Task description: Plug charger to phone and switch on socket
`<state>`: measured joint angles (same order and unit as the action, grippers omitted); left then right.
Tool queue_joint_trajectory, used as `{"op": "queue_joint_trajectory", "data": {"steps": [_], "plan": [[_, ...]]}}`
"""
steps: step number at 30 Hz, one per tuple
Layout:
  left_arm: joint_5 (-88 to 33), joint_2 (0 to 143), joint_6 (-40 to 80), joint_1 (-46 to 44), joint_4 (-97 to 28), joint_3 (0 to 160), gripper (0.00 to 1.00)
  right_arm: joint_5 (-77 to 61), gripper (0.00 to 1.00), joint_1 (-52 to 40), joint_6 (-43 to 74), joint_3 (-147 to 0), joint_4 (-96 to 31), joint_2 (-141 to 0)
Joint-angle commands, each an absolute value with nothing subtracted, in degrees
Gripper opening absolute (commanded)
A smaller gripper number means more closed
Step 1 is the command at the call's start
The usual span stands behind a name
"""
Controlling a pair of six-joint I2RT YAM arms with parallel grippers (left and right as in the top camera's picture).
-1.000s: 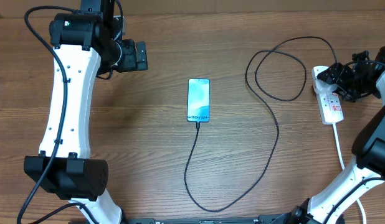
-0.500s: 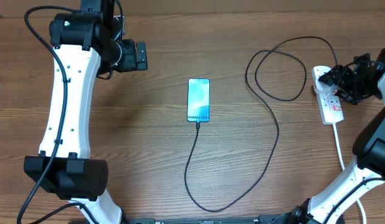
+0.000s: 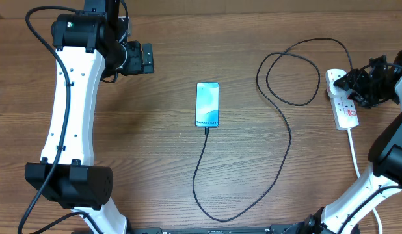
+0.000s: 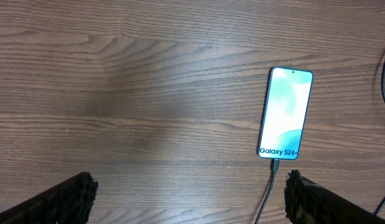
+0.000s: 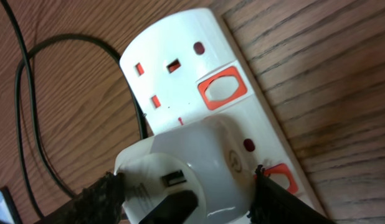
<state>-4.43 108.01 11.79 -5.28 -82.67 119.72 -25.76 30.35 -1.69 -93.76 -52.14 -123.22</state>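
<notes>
Phone [image 3: 207, 104]: flat on the table [image 3: 155, 162], screen up and lit pale blue-teal, close to the middle of the surface and a little toward the far edge. "Galaxy S24+" printed in black at the near end.

Charger [image 3: 289, 140]: thin black cable. Small connector [image 4: 275, 165] seated in the near end of the phone. From there down toward the near edge, round in a wide bend, up the right half of the table, one loose loop near the far edge, then across to the socket. Other end a black plug [image 5: 171, 202] pushed into a white adapter [image 5: 186, 168].

Socket [image 3: 345, 107]: narrow white power strip beside the right edge, far half of the table, lengthwise from far to near. Red switches [image 5: 222, 89] on its face, on or off not discernible. Adapter seated in one outlet; the outlet beyond it bare. Thick white cord [image 3: 354, 153] trailing off its near end toward the near right corner.

Right gripper [image 5: 187, 190]: over the far end of the socket, jaws part-way apart, one finger on each side of the adapter. Whether pressing on it or just beside it: cannot tell.

Left gripper [image 4: 189, 190]: above the far left part of the table, well apart from the phone, jaws spread wide, nothing between them, only bare wood below.
</notes>
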Motion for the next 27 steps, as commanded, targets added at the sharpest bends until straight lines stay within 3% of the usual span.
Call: {"op": "queue_joint_trajectory", "data": {"steps": [1, 13, 17, 18, 27], "plan": [[-4.05, 108.36, 11.14, -5.8, -82.43, 119.83, 1.0, -25.71, 0.64, 29.95, -1.52, -93.38, -52.95, -124.53], [-4.05, 108.36, 11.14, -5.8, -82.46, 119.83, 1.0, -25.54, 0.61, 29.95, -1.54, -93.34, -52.84, -124.53], [-4.05, 108.36, 11.14, -5.8, -82.46, 119.83, 1.0, -25.54, 0.96, 29.95, -1.52, -93.34, -52.56, -124.53], [-4.05, 108.36, 11.14, -5.8, -82.43, 119.83, 1.0, -25.5, 1.0, 30.04, -1.54, -93.36, -52.23, -124.53], [-4.05, 108.36, 11.14, -5.8, -82.43, 119.83, 1.0, -20.84, 1.0, 31.42, -1.52, -93.41, -51.16, -124.53]]}}
